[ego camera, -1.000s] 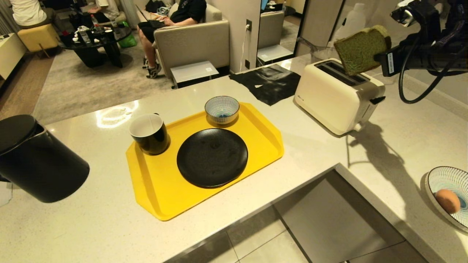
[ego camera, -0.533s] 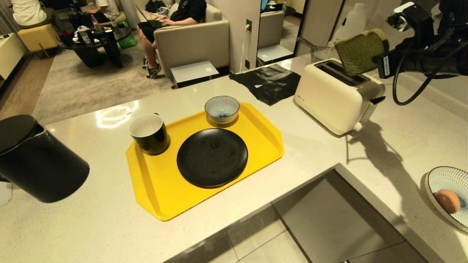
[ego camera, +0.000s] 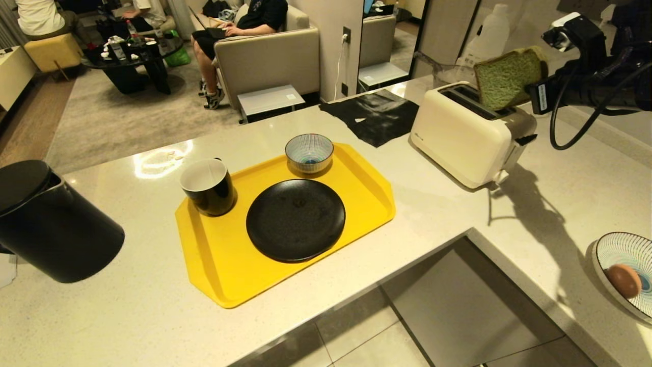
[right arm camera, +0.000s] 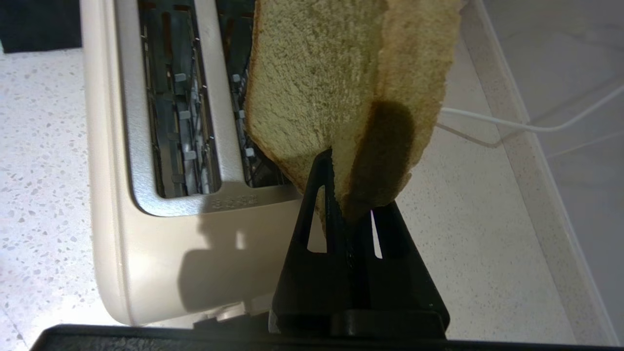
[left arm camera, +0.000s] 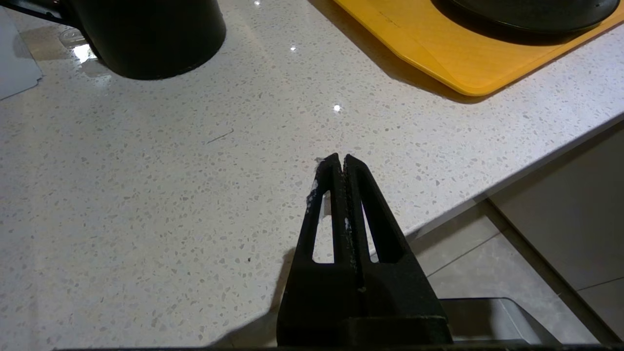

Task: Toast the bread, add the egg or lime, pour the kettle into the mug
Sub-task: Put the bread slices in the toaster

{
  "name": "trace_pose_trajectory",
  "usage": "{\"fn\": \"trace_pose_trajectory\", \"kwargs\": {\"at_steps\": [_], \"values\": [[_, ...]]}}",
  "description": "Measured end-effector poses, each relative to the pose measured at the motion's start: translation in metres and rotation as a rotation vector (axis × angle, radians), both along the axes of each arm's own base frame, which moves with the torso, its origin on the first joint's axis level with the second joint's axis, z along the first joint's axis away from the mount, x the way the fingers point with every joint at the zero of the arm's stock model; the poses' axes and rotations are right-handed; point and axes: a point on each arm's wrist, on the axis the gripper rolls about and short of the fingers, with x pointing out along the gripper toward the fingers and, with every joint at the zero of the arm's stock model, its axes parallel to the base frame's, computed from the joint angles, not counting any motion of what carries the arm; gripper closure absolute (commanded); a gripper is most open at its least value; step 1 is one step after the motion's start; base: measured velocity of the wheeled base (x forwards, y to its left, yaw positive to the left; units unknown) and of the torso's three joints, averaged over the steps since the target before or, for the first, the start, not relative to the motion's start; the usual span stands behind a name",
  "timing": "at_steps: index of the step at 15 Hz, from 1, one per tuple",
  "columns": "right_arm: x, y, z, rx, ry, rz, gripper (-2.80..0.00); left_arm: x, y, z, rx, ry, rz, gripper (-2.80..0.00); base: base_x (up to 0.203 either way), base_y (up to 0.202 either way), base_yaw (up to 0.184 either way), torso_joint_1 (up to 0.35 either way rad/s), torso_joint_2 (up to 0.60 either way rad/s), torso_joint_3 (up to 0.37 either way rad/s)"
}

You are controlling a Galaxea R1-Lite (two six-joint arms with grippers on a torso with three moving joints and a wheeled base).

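The right gripper is clamped on the bread (one corner only), holding it tilted above the toaster at the far right; the left gripper has its fingers together.

Pale speckled stone surface, L-shaped, glossy with glare. Grey tiled floor below. Beyond: grey carpet, beige sofa with seated person, black coffee table, yellow ottoman.
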Motion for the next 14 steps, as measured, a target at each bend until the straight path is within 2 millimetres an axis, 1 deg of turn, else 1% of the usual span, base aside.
{"fn": "trace_pose_trajectory", "kwargs": {"at_steps": [6,11,14], "values": [[-0.002,-0.001,0.002,-0.002,-0.008,0.009,0.0,0.0,0.0,0.0,0.001,-0.001,0.0,0.0,0.0,0.0,0.0,0.0,0.0,0.0],[-0.009,0.0,0.011,0.003,-0.03,0.032,0.0,0.0,0.0,0.0,0.001,-0.001,0.001,0.0,0.0,0.0,0.0,0.0,0.0,0.0],[-0.011,0.0,0.012,0.003,-0.036,0.031,0.0,0.0,0.0,0.0,0.001,-0.001,0.001,0.0,0.0,0.0,0.0,0.0,0.0,0.0]]}}
